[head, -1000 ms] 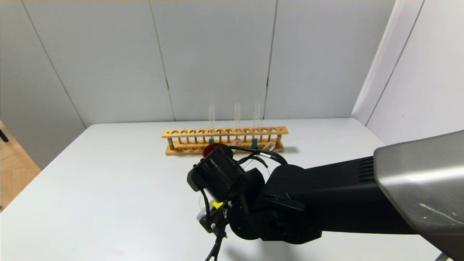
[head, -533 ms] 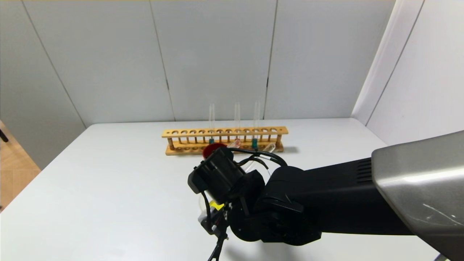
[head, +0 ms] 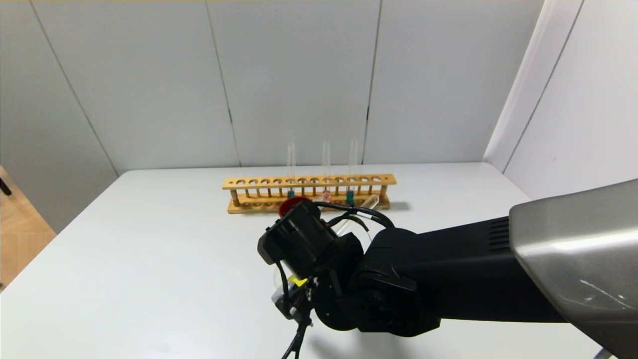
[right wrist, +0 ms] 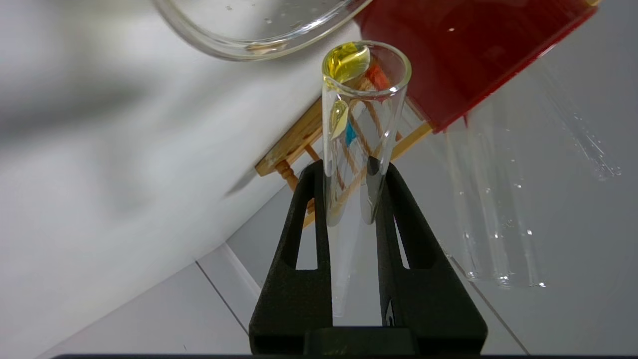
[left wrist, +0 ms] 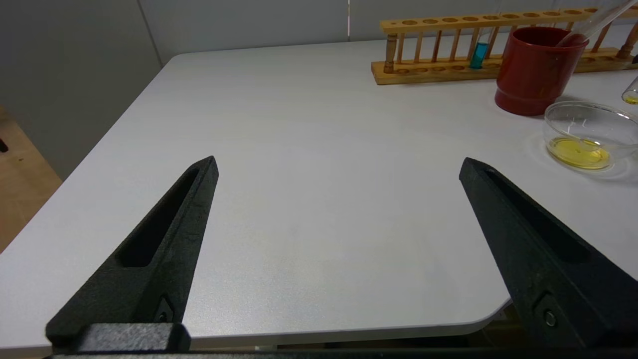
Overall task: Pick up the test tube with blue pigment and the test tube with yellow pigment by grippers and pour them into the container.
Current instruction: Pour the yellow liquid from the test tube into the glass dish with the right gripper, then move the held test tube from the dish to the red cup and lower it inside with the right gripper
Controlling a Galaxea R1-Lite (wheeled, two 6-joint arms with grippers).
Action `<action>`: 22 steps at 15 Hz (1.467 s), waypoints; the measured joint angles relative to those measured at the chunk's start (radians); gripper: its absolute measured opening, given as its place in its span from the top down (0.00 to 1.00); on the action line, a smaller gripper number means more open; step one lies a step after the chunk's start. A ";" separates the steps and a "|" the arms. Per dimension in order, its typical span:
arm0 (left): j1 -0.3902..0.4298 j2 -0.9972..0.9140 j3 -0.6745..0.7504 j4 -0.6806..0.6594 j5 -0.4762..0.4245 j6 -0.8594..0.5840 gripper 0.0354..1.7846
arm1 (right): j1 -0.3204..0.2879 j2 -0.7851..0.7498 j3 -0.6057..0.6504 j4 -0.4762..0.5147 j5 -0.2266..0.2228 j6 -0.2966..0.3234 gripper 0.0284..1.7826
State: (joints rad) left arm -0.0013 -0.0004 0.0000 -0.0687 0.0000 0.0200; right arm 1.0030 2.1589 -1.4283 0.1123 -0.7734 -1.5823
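1. Right tool (right wrist: 349, 169) is clamped on the yellow tube (right wrist: 364, 94), fingers pinching the glass on both sides. The tube is tipped, its open mouth toward the glass dish (right wrist: 259, 30); a little yellow liquid clings at the lip and inner wall.
2. Glass dish (left wrist: 588, 134) sits on the bench (left wrist: 309, 164), near the middle, in front of the red cup (left wrist: 536, 70). A shallow pool of yellow liquid lies in its bottom.
3. Red cup stands just in front of the wooden rack (head: 309, 192), which runs along the far edge of the bench.
4. Blue tube (head: 351, 172) stands upright in the rack, right of centre; teal liquid at its base. Two more tubes stand upright to its left, one holding darker blue.
5. In the head view the right arm covers the dish and most of the cup.
6. Left tool (left wrist: 339, 169) hovers over the near edge of the bench, fingers spread wide, holding nothing, well apart from the dish.
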 joint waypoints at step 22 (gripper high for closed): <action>0.000 0.000 0.000 0.000 0.000 0.000 0.04 | -0.013 -0.075 0.039 -0.199 0.173 0.949 0.86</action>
State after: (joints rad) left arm -0.0013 -0.0004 0.0000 -0.0687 0.0000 0.0196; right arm 0.9900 2.0840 -1.3889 -0.0864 -0.6002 -0.6334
